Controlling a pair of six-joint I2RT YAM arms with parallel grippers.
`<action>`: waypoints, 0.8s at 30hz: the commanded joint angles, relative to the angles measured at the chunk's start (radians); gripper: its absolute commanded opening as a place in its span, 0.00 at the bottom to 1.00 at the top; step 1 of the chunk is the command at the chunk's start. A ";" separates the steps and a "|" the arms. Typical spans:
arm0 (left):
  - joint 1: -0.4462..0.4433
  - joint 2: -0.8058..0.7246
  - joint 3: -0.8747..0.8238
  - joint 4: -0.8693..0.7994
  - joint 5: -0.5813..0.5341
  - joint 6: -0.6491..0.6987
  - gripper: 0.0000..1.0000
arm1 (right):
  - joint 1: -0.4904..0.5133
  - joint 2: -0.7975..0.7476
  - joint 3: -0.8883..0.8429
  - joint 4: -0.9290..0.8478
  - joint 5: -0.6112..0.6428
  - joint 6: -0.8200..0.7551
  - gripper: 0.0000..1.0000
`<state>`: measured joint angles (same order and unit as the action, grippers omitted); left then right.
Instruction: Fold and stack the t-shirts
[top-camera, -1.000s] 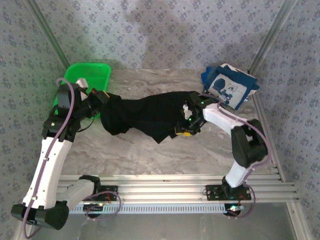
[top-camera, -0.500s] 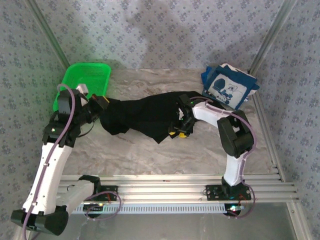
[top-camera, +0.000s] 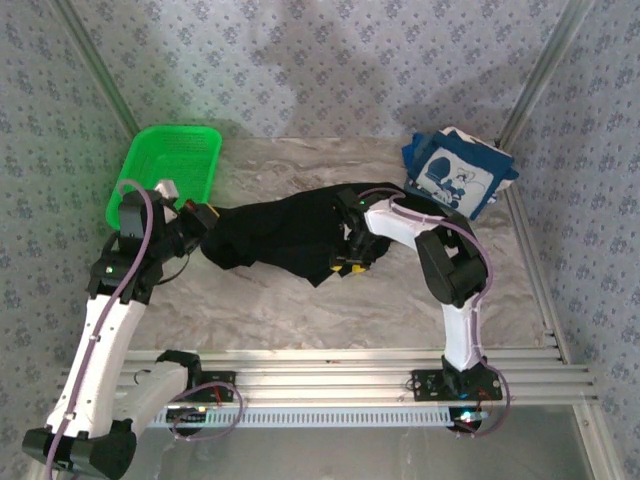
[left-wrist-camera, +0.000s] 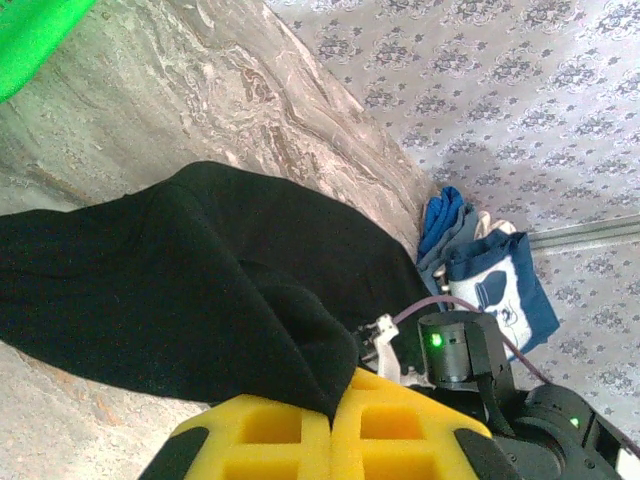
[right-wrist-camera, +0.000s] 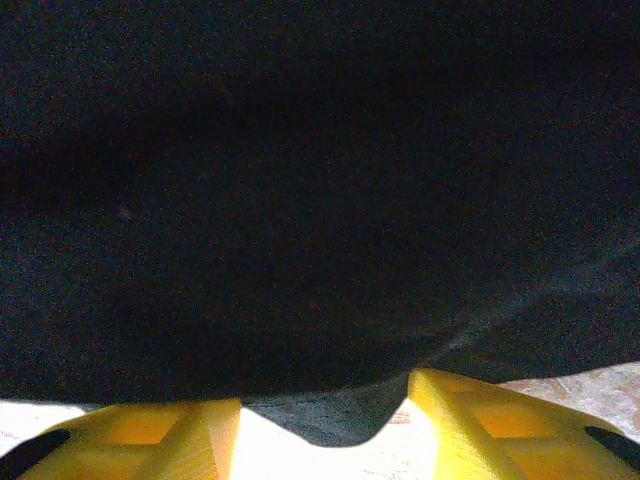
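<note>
Desk (top-camera: 300, 310): flat slab with a grey-beige marbled, veined surface, seen from above.

Large plain black soft-cloth t-shirt (top-camera: 280, 235): matte and limp. It is bunched into a rumpled band at desk centre. Its long axis runs from 9 o'clock to 3 o'clock, and one loose corner sags toward 5 o'clock. In the left wrist view the black t-shirt (left-wrist-camera: 200, 290) rises in a smooth rounded hump off the marbling.

Green plastic basket (top-camera: 170, 165): rectangular with perforated walls, at the 10 o'clock corner, just beside the shirt's left end.

Navy blue cloth t-shirt with white cartoon print (top-camera: 455, 175): folded to a squarish pad, print up and turned skew, at the 2 o'clock corner. It lies apart from the black one.

Left pincer (top-camera: 205, 215): at the band's 9 o'clock end. Its wrist camera shows the left pincer (left-wrist-camera: 332, 420) with yellow foam pads pressed together and a fold of black cloth nipped between them.

Right pincer (top-camera: 345, 262): at the 3 o'clock end. Close up, the right pincer (right-wrist-camera: 325, 400) has its yellow pads standing apart. A lobe of black hem droops into the gap, not squeezed.
</note>
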<state>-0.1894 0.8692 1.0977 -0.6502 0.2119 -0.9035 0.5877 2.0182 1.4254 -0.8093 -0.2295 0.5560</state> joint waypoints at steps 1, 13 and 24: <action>0.008 -0.025 -0.007 0.026 -0.005 -0.003 0.00 | 0.023 0.057 0.038 -0.053 0.079 -0.033 0.50; 0.013 -0.100 -0.084 -0.005 -0.002 -0.011 0.00 | 0.079 0.174 0.116 -0.195 0.244 -0.091 0.22; 0.120 -0.086 0.027 -0.091 0.030 0.052 0.00 | -0.052 -0.330 0.065 -0.163 0.227 -0.113 0.00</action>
<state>-0.0990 0.7700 1.0359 -0.7399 0.2199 -0.8932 0.5770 1.9003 1.4731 -0.9531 -0.0090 0.4622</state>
